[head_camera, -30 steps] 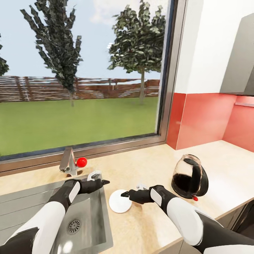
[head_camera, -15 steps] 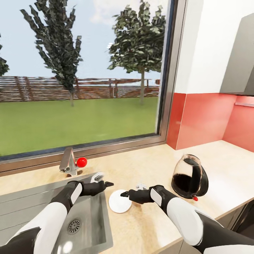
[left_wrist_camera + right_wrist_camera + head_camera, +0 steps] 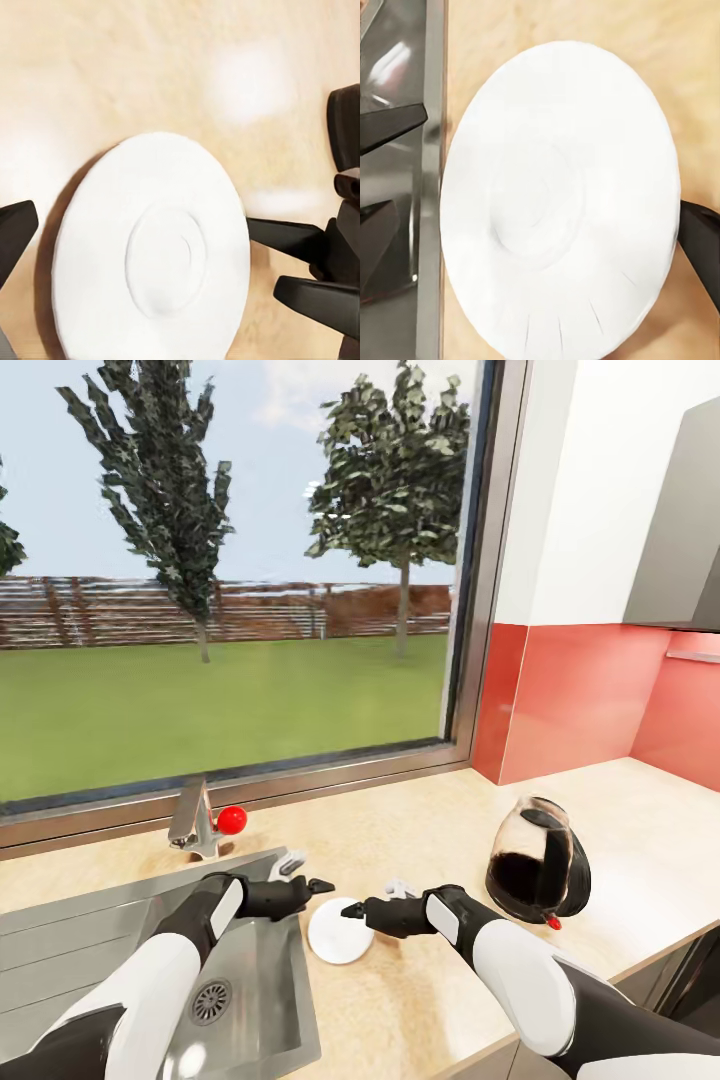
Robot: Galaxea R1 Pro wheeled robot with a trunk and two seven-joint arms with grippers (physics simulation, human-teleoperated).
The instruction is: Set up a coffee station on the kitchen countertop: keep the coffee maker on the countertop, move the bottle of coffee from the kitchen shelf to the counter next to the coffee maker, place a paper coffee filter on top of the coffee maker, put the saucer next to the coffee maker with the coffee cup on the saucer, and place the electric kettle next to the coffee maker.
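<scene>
While sink [image 3: 120,960] flanks saucer [image 3: 338,943], kettle [image 3: 537,873] (dark-filled) stands apart.

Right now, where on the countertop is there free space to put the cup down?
Bare kitchen countertop lies between the window sill and the saucer, and right of the electric kettle. It is crowded around the saucer, where the left gripper and right gripper meet beside the sink.

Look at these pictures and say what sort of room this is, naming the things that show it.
Most likely a home kitchen: a steel sink with a tap set into a tan countertop below a window, with an electric kettle and a white saucer on the worktop.
</scene>
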